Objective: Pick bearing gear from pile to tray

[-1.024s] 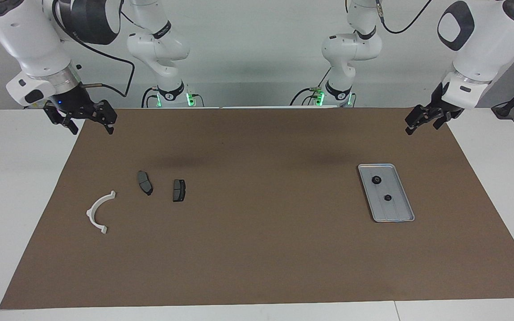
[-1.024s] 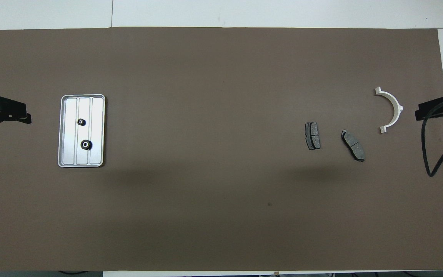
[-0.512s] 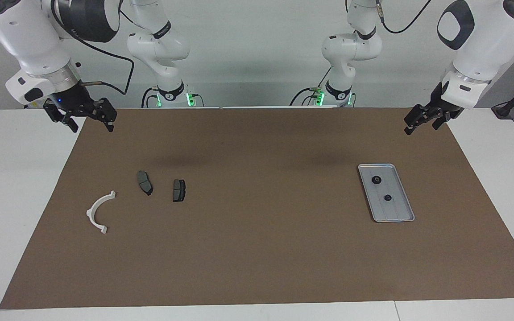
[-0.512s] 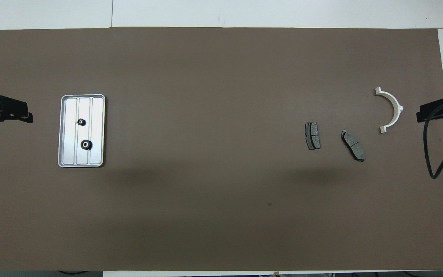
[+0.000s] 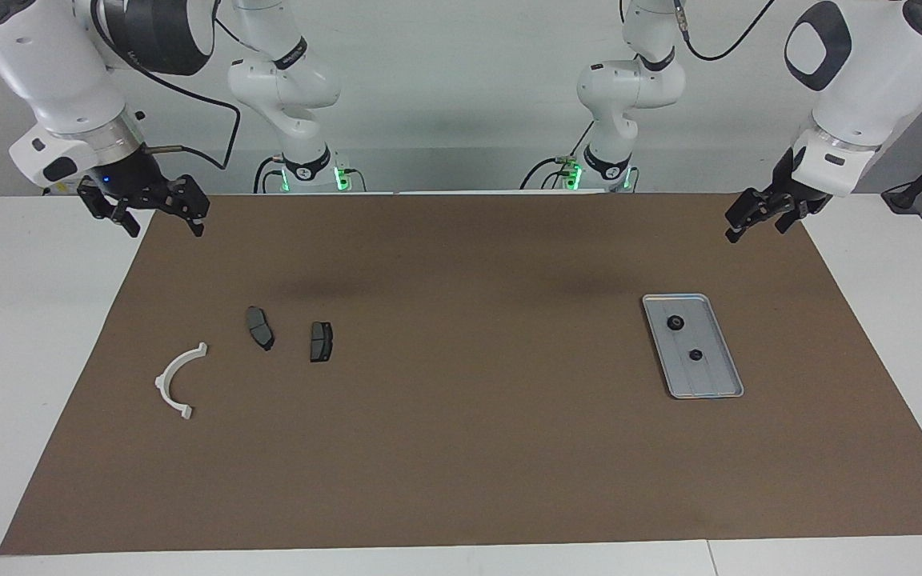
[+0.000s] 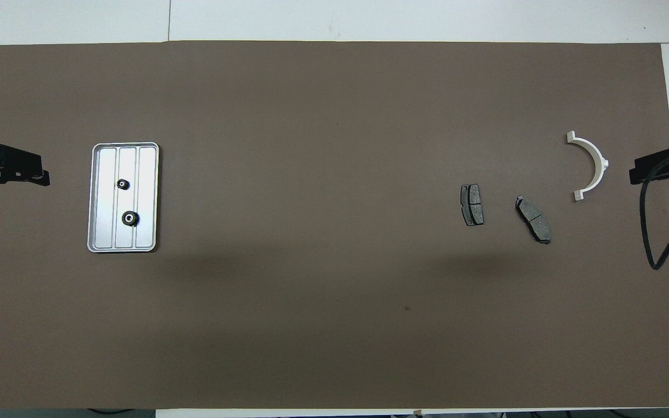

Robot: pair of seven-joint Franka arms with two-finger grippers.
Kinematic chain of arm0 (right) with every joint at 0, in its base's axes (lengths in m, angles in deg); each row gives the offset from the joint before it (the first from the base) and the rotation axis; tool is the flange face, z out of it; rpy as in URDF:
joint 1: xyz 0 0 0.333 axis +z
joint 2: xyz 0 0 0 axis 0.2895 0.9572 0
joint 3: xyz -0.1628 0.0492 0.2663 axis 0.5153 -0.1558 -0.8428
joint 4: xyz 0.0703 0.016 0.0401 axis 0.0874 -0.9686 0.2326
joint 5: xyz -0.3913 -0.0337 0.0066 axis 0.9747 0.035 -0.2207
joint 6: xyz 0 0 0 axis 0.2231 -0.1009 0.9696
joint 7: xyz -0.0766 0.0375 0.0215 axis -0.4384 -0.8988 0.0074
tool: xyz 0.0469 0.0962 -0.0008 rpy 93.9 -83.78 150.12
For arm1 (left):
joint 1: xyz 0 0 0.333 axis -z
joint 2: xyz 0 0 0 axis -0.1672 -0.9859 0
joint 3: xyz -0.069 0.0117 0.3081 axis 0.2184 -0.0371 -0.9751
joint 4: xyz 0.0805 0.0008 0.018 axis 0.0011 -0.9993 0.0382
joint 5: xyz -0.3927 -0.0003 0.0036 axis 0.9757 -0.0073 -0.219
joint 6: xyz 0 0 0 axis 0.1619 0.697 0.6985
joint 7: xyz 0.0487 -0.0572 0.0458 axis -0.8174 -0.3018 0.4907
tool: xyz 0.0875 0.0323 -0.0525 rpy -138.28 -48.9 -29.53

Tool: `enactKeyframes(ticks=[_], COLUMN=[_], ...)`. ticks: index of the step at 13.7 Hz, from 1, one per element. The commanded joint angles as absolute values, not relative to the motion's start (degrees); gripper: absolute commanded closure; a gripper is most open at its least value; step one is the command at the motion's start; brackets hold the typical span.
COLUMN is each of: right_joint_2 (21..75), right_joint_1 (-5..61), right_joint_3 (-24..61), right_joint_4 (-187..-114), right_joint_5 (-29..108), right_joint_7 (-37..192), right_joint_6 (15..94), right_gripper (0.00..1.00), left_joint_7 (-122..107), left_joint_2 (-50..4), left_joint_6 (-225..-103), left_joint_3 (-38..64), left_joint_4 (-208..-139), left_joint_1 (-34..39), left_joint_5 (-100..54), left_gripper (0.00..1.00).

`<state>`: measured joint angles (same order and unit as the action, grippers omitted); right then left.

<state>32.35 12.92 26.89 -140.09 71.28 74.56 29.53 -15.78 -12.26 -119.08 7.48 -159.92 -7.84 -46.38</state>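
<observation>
**A:** Start with the tray (image 6: 95,197), silver-grey, lying flat on the brown mat (image 6: 323,325) toward the left arm's end of the table. What's in it?

**B:** Two small black bearing gears. The smaller gear (image 6: 123,184) sits at the tray's middle, and the larger gear (image 6: 130,218) lies just at its 5 o'clock in the overhead view, nearer the robots. They're close but not touching, and each shows a pale centre.

**A:** And the pile?

**B:** Down at the right arm's end, well apart from the tray. Two dark grey brake pads: the first pad (image 6: 472,204) lies straight, the second pad (image 6: 533,219) is tilted, at the first one's 4 o'clock overhead. The white half-ring (image 6: 594,162) rests at about 1 o'clock from the second pad, farther from the robots.

**A:** Any writing or labels?

**B:** Nothing I can read on the tray or the parts.

**A:** The claws?

**B:** The left gripper (image 5: 759,218) hangs over the mat's edge, at the tray's 1 o'clock in the facing view, fingers spread, holding nothing. The right gripper (image 5: 158,218) is up over the opposite edge, at 11 o'clock from the half-ring in that view, fingers wide apart and empty too.
</observation>
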Motion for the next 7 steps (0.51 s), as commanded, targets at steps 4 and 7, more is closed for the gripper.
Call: enactKeyframes(ticks=[4, 7], right_joint_2=[32.2, 32.2], right_joint_1=[12.9, 12.9], right_joint_3=[26.9, 26.9], right_joint_4=[-139.6, -139.6], right_joint_5=[71.1, 71.1], right_joint_7=[75.3, 75.3], right_joint_6=[28.2, 28.2], right_gripper=[0.00, 0.00], left_joint_7=[-16.2, -16.1], left_joint_2=[-12.3, -12.3], left_joint_6=[-118.9, -119.1], left_joint_3=[7.7, 7.7], left_joint_4=[-159.9, -159.8], left_joint_1=[-8.8, -8.8], left_joint_5=[-45.9, -45.9], left_gripper=[0.00, 0.00])
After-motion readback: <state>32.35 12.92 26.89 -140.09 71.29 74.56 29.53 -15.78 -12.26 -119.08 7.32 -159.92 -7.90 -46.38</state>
